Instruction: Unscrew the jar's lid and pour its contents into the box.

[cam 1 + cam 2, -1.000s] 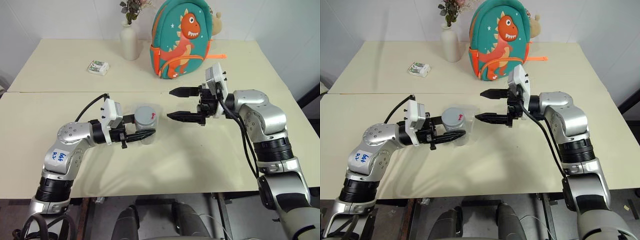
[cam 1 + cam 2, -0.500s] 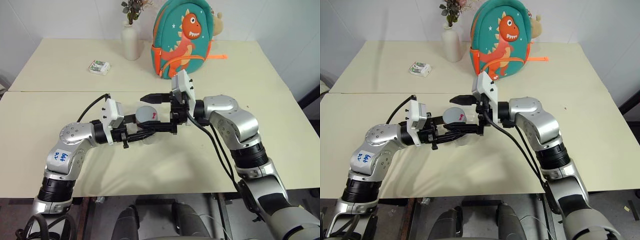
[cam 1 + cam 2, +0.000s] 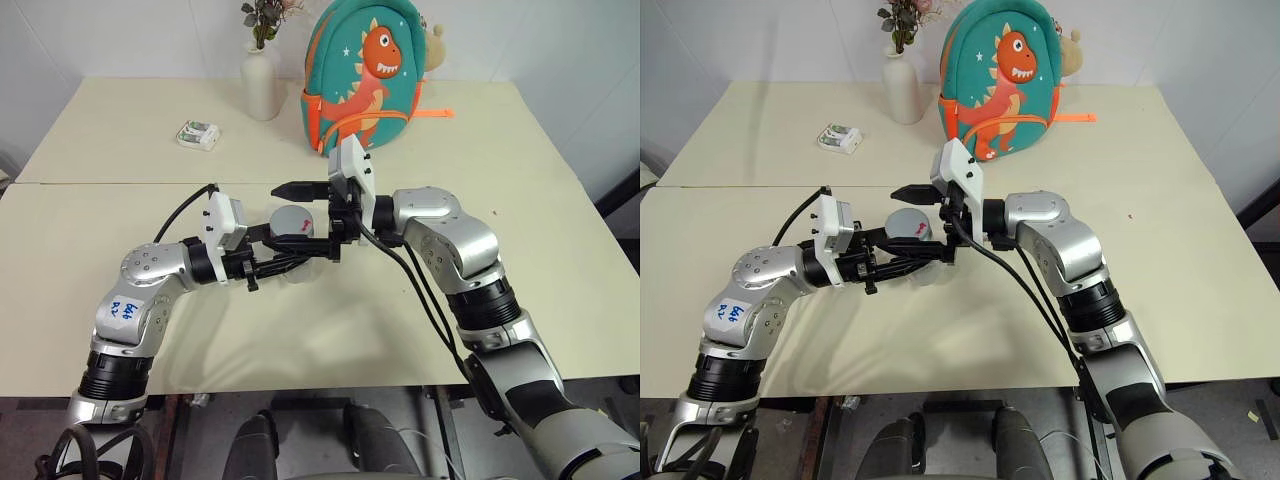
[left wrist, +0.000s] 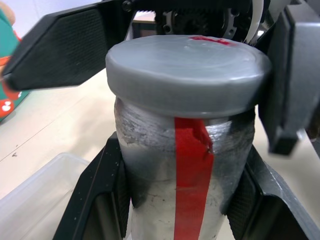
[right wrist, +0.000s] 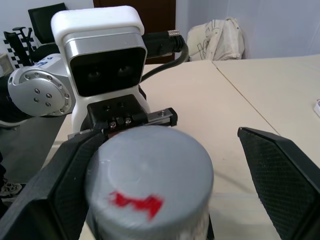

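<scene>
The left pincer [image 3: 288,262] pinched the jar [image 3: 296,243] by its body above the tabletop [image 3: 330,320], the grey lid [image 4: 186,72] on; the right pincer [image 3: 303,218] stood spread, one finger each side of the lid, the box [image 4: 35,197] just beside

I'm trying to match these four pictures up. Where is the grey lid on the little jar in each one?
Left eye view: the lid sits just left of centre, between the two arms.
Right eye view: the lid lies left of centre, in the same spot.
Left wrist view: the lid spans the upper middle.
Right wrist view: the lid is at the lower centre.
Shared landmark: the red mark on the jar.
</scene>
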